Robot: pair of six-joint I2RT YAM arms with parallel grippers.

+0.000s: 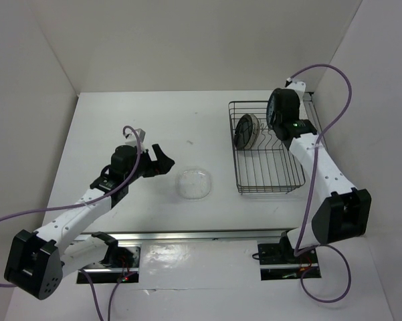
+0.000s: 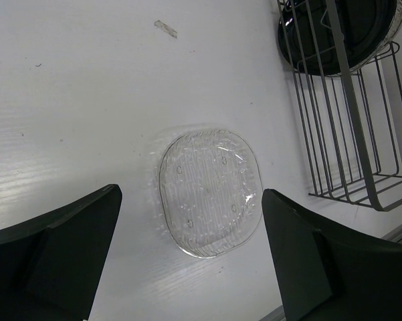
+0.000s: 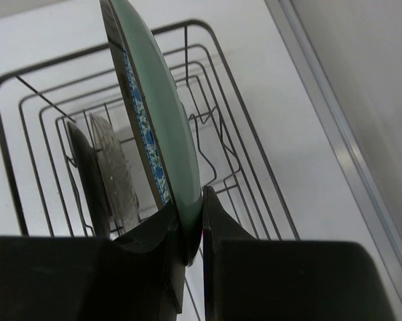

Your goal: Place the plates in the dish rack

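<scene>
Two plates, black [image 3: 87,175] and clear speckled [image 3: 117,167], stood in the dish rack [image 1: 271,190] just beyond the right gripper [image 3: 189,215], its fingers pinching the blue-green plate [image 3: 154,100] upright, left gripper [image 1: 164,159] spread wide, clear rounded-square plate [image 2: 211,194] flat on the table [image 2: 87,100] beneath it.

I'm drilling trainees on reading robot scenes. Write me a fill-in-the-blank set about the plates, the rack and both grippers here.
1. The right gripper grips the ____ patterned plate on edge over the dish rack.
2. The clear rounded-square plate lies flat on the ____.
3. The left gripper is ____ and holds nothing.
4. The rack holds ____ plates: a black plate and a speckled plate.
Missing words: blue-green; table; open; two.
</scene>
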